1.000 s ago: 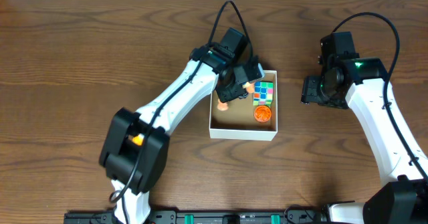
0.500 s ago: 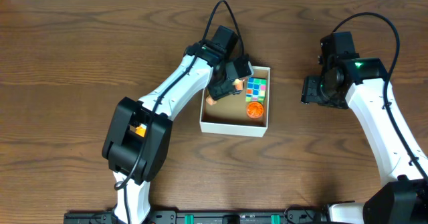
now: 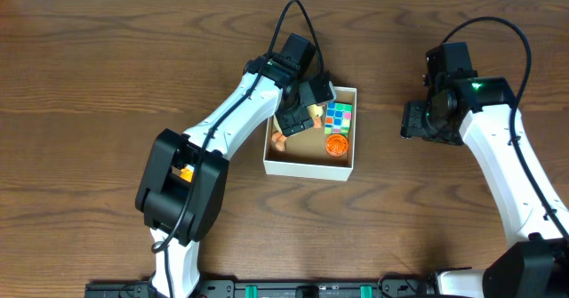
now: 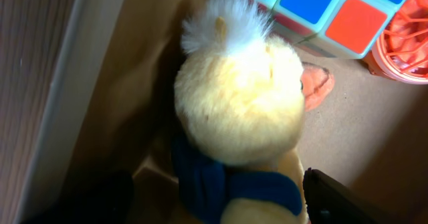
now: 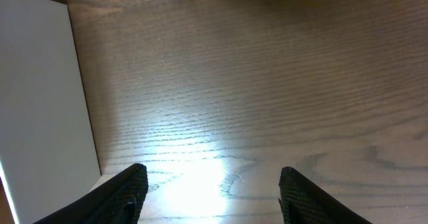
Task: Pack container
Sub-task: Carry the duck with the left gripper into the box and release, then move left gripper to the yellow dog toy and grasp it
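The container [image 3: 307,167], a shallow white-walled box with a tan floor, sits mid-table. Inside it are a colourful puzzle cube [image 3: 338,116], an orange round toy [image 3: 336,144] and a yellow plush duck [image 3: 283,139]. My left gripper [image 3: 298,116] hangs low over the box's left part. In the left wrist view the duck [image 4: 237,97], wearing a blue scarf, rests on the box floor between the spread jaws of the left gripper [image 4: 214,200], which is open. The cube [image 4: 321,3] and orange toy [image 4: 404,43] lie just beyond. My right gripper [image 3: 411,120] is open and empty.
The box's white wall [image 4: 60,103] runs close along the left of the duck. In the right wrist view the right gripper [image 5: 214,184] is over bare wood, with the container's white wall [image 5: 40,103] at its left. Brown table surrounds the box.
My left gripper has opened and let go of the duck, which now lies in the box. The box slid a little to the left with the arm. The right arm stayed put.
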Tool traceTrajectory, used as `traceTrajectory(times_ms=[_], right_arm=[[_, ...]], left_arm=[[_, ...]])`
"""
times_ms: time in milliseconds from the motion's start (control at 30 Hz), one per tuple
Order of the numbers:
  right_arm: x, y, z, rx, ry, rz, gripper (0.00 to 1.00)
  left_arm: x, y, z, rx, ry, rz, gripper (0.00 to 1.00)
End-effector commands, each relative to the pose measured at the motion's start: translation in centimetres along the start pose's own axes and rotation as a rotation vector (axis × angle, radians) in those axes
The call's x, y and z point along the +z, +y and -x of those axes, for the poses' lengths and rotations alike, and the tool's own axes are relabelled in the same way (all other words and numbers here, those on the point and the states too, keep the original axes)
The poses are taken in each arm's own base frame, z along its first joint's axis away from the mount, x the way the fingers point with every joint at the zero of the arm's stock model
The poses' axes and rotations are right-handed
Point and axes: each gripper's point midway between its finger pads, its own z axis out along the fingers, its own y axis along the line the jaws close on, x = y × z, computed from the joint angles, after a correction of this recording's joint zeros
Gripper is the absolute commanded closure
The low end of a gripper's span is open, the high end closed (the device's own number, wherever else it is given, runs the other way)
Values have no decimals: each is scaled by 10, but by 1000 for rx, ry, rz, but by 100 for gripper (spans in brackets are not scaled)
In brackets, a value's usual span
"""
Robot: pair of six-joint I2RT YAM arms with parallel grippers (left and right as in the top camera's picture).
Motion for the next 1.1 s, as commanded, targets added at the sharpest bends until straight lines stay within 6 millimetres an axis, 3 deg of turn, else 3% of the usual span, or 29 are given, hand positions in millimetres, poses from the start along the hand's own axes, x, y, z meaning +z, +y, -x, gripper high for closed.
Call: traceTrajectory(times_ms=[0,100,200,300,433,600,800,900,1067], right_arm=[[-3,-1,3,-7,-16,-13,34],[-3,-2,4,-6,-18,-16,34],[-3,-3,5,-5,-24,-23,34],[-3,-5,6,-5,-27,-34,34],[-3,-5,6,-4,-29,-33,34],[-3,-4,8,-3,-38,-30,33],[-3,-4,9,-3,-41,-29,34],[-3,-4,10,-3,-44,-28,33],[-3,-4,10,-2,-45,-28,34]], left_arm=[[-41,15,15,-47,-71,73,14],[-89,19,20,-86,-125,140,10],[-140,28,3,-183,-112,265,3],[-186,31,-34,-324,-70,355,2],[-209,33,-99,-567,12,344,2],[-187,34,-152,-795,45,222,2],[-129,18,-209,-934,147,147,2],[-100,-1,-223,-958,184,111,2],[-72,-26,-221,-948,184,46,2]])
